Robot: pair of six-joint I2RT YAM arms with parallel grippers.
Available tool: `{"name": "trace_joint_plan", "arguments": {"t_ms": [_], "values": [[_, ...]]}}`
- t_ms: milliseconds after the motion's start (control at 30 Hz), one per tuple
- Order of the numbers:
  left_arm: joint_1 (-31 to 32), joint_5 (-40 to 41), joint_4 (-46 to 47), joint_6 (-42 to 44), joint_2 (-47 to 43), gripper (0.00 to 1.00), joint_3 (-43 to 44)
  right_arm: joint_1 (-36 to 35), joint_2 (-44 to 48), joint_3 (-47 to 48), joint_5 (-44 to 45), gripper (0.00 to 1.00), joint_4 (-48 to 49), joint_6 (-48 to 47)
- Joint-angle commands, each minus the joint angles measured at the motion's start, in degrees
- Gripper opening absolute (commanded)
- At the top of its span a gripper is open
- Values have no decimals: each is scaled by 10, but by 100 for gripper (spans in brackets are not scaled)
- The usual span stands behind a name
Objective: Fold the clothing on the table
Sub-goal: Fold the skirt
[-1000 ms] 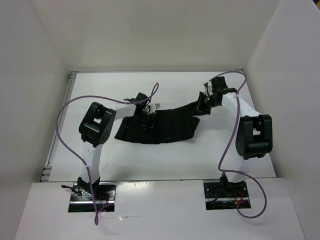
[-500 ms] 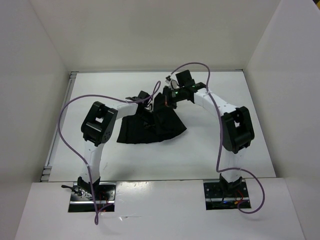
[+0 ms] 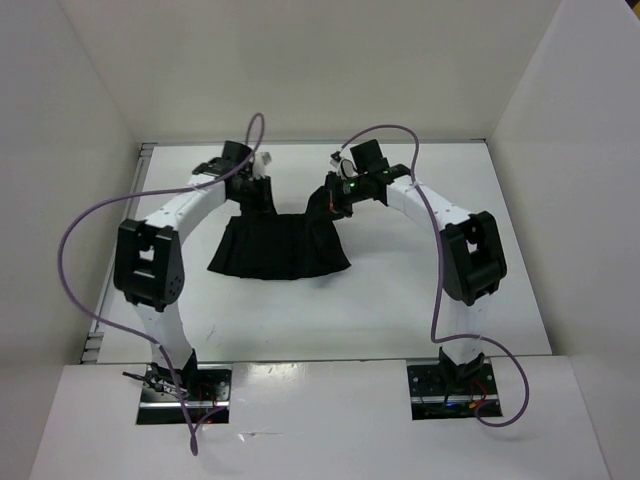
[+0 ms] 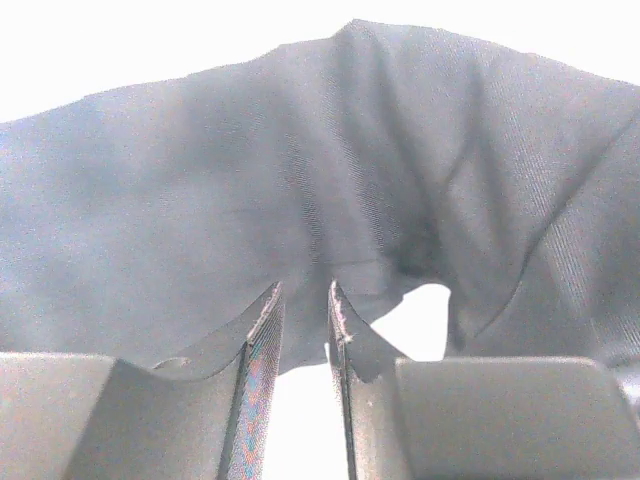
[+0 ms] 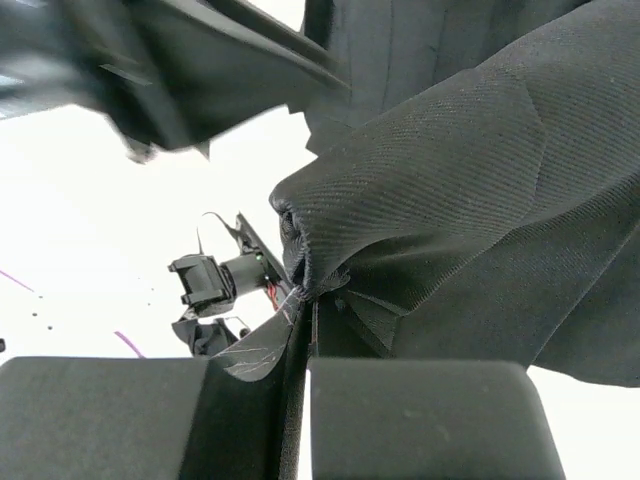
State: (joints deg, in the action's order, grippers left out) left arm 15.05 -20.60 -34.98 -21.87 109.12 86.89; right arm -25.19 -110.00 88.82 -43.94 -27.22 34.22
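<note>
The skirt (image 3: 275,250) is partly held up in the middle of the table (image 3: 400,300), hem nearest the bases. At its far left corner the left gripper (image 3: 254,197) is showing a narrow slit between its jaws at the cloth edge, and I cannot tell if it is gripping. At the far right corner the right gripper (image 3: 322,206) is pinching a raised fold, jaws closed

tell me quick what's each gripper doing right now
left gripper: slightly open, at the edge of the black pleated fabric skirt
right gripper: closed, pinching the skirt
</note>
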Motion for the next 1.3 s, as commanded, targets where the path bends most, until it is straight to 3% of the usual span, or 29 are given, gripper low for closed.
{"name": "trace_joint_plan", "arguments": {"t_ms": [0, 233, 433, 600, 1033, 1267], "values": [[-47, 105, -37, 17, -53, 32, 1, 6, 36, 0, -5, 0, 5, -11], [-122, 234, -32, -1, -53, 21, -51, 36, 58, -13, -5, 0, -6, -28], [-134, 267, -21, -6, -6, 18, -64, 66, 81, -36, -11, 0, -18, -51], [-134, 237, -3, -12, 16, 16, -88, 95, 100, -55, -16, 0, -30, -64], [12, 159, 40, -53, 65, 15, -119, 190, 111, -49, -38, 0, -65, -109], [42, 132, 51, -64, 76, 15, -107, 130, 74, -9, -47, 0, -38, -79]]}}
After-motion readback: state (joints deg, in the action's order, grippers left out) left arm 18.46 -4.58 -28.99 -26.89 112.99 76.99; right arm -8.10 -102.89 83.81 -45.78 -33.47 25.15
